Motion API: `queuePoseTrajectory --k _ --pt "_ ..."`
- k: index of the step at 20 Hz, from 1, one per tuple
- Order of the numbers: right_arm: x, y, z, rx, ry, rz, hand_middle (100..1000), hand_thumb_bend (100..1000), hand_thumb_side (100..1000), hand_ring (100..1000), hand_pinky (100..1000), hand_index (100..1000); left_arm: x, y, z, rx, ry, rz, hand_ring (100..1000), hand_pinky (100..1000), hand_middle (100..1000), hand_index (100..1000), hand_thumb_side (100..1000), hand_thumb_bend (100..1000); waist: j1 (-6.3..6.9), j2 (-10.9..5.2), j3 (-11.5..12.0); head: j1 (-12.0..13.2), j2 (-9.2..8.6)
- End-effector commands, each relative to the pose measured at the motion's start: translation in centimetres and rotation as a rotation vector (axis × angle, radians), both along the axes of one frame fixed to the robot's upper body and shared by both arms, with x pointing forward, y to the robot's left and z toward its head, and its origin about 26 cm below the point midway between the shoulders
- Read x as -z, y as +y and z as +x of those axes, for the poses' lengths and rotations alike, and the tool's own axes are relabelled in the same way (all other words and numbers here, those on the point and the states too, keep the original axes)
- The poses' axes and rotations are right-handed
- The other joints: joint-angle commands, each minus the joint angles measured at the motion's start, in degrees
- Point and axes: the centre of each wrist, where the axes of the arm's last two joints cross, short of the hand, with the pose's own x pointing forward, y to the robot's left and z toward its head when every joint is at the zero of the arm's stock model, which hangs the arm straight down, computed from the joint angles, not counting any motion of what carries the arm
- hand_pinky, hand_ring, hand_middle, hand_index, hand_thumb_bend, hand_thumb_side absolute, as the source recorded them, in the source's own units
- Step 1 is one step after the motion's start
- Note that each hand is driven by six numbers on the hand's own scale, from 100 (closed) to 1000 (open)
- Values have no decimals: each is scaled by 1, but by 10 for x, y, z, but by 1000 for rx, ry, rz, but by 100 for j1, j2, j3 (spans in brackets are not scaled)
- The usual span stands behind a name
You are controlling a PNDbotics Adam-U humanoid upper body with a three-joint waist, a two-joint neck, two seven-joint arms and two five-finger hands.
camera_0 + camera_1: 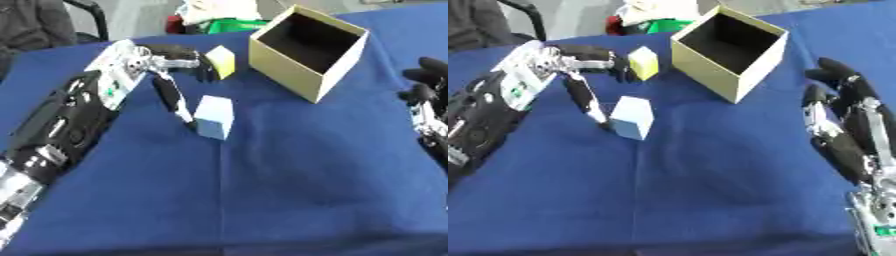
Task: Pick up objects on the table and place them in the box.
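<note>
- Standing open-topped beyond the left hand (162, 62), one box (308, 50) shows a dark interior holding nothing visible.
- Two blocks: yellow block (222, 61) at spread fingertips, pale blue block (214, 117) beside the thumb.
- Right hand (846, 112) rests open.

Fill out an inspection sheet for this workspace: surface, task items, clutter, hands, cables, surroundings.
Surface: blue cloth covers the table; no tears or stains seen.
Task items: open cardboard box stands at the far side, nothing seen inside it. Yellow block lies left of the box. Pale blue block stands nearer, toward the centre.
Clutter: nothing seen on the cloth.
Hands: left hand reaches between the two blocks, one finger extended down against the pale blue block, another by the yellow block; it grips neither. Right hand rests open at the right edge, fingers up.
Cables: nothing seen.
Surroundings: green and white items lie beyond the table's far edge.
</note>
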Motion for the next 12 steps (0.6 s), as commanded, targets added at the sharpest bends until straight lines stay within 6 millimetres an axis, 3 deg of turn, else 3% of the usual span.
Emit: queuePoseTrajectory --k 1,12 --pt "-4 -1 0 -5 -13 -12 733 100 506 882 749 880 -11 -1 2 4 -30 4 741 790 741 874 401 808 -31 -83 -4 6 30" --pt "-4 -1 1 -8 -14 -13 733 100 507 882 749 880 0 -7 4 -1 -10 -6 726 776 718 864 408 793 -32 -73 -7 12 30"
